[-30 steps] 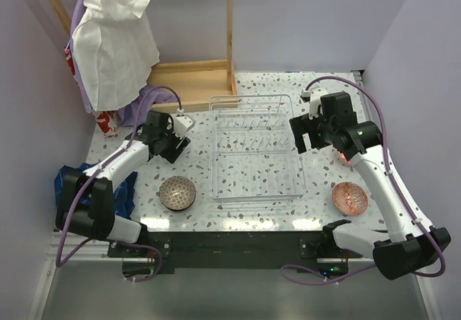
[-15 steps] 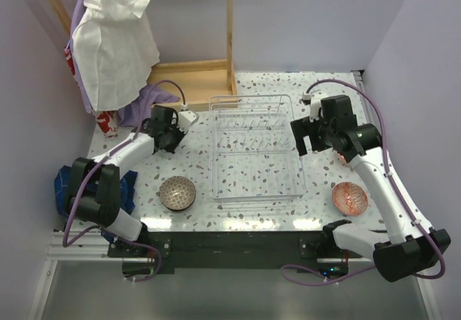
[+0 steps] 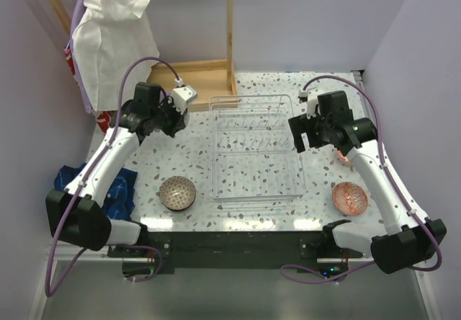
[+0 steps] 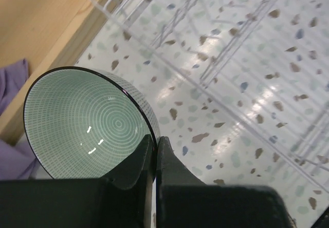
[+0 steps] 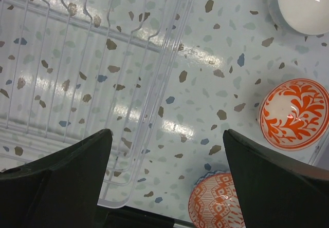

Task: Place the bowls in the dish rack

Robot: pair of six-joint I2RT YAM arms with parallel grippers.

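Note:
My left gripper (image 4: 155,141) is shut on the rim of a green bowl (image 4: 82,122) with a black edge and holds it above the table, left of the wire dish rack (image 3: 253,147). In the top view the left gripper (image 3: 171,118) is near the rack's far left corner. My right gripper (image 3: 302,136) is open and empty over the rack's right edge (image 5: 154,84). A brown bowl (image 3: 177,193) sits near the rack's front left. An orange patterned bowl (image 3: 350,198) sits right of the rack and also shows in the right wrist view (image 5: 216,202).
An orange floral bowl (image 5: 294,114) and a white bowl (image 5: 303,4) lie on the table right of the rack. A wooden frame (image 3: 194,75) stands behind the rack. White cloth (image 3: 115,32) hangs at the far left, and blue cloth (image 3: 119,190) lies at the left edge.
My left arm has risen and swung back and to the left, with the gripper still shut on the green bowl. The right arm has barely moved.

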